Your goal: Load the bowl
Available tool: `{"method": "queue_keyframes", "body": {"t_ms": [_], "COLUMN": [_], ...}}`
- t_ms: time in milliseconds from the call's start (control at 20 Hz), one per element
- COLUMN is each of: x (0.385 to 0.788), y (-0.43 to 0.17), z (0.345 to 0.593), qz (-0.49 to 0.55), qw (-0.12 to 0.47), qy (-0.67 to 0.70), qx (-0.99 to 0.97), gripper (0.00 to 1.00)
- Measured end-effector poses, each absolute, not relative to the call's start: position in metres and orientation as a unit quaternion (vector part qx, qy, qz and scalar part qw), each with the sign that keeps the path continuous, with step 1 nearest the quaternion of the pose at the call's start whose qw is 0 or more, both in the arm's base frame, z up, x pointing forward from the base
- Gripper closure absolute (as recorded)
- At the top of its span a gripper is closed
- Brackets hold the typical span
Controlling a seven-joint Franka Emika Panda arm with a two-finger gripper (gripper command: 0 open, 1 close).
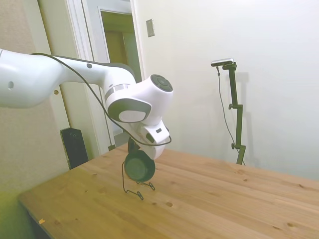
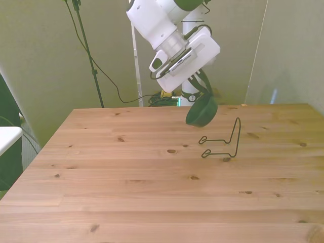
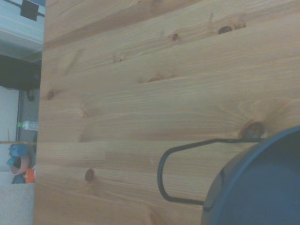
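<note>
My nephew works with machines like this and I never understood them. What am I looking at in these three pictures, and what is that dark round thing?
The big white machine is a robot arm; at its end is a gripper, a two-finger clamp. One picture is taken from the side of the wooden table, one from across it facing the robot, and one from a small camera on the arm's wrist, looking down from close by.

The dark round thing is a small dark green bowl. The gripper holds it, tilted on its side, in the air above the table. Just below it stands a thin black wire rack, the only other thing on the table. In the wrist view, the bowl's rim and one loop of the rack show.
</note>
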State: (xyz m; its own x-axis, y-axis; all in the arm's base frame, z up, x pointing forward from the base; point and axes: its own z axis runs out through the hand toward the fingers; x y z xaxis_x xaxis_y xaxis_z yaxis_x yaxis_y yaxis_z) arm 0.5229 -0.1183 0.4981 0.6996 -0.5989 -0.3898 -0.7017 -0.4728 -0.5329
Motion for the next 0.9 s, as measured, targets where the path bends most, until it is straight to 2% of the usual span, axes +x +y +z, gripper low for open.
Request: {"method": "queue_keyframes", "body": {"t_ms": [550, 900], "x": [0.531, 0.536], "y": [-0.120, -0.098], "z": [0.468, 0.456], "qz": [0.105, 0.116], "qw": [0.362, 0.362], "qy": [0.358, 0.317], "qx": [-0.854, -0.869], "gripper": [1.00, 1.00]}}
